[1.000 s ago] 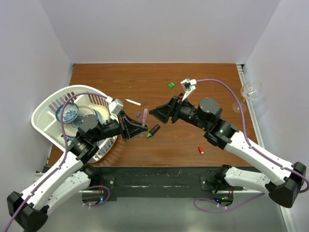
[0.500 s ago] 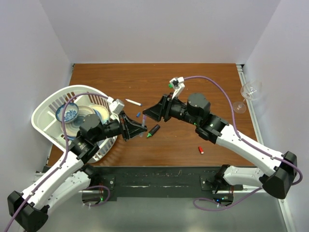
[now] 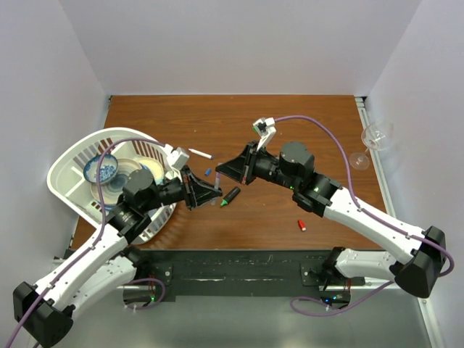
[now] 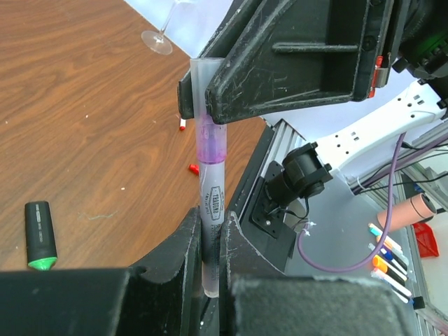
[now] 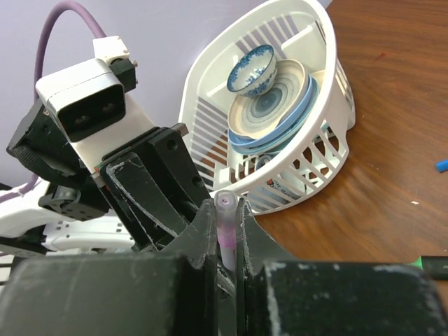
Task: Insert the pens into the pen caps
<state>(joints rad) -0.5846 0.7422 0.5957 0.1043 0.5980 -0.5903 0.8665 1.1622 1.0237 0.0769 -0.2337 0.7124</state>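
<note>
Now that the right jaws have closed: the right gripper [image 3: 221,169], open and close beside the other gripper a second ago, has shifted slightly left and clamped onto the upper end of the thin translucent white pen with a purple band [image 4: 208,157].
Left gripper [image 4: 210,231]: clenched low on the same pen's barrel, unchanged over that second; the pen stands upright between its fingers in the left wrist view.
Pen position: lifted clear of the brown wooden table [image 3: 290,116], bridging the two grippers, which meet tip to tip just right of the white plastic basket [image 3: 72,156].
Right wrist view: only the pen's purple-tinged end [image 5: 225,206] pokes out between the shut fingers.
Meaning for the task: both ends are now gripped, so a push-together or a handover looks possible. Whether the clear sleeve above the purple band is a cap, I cannot tell.
Still lying loose: the short black marker with a green tip [image 3: 230,196], a second thin white pen [image 3: 200,154], the tiny blue cap [image 3: 207,172] and the tiny red cap [image 3: 301,225].
Risk: two clamps on one thin pen; any pull off its axis could bend it or make it slip.
</note>
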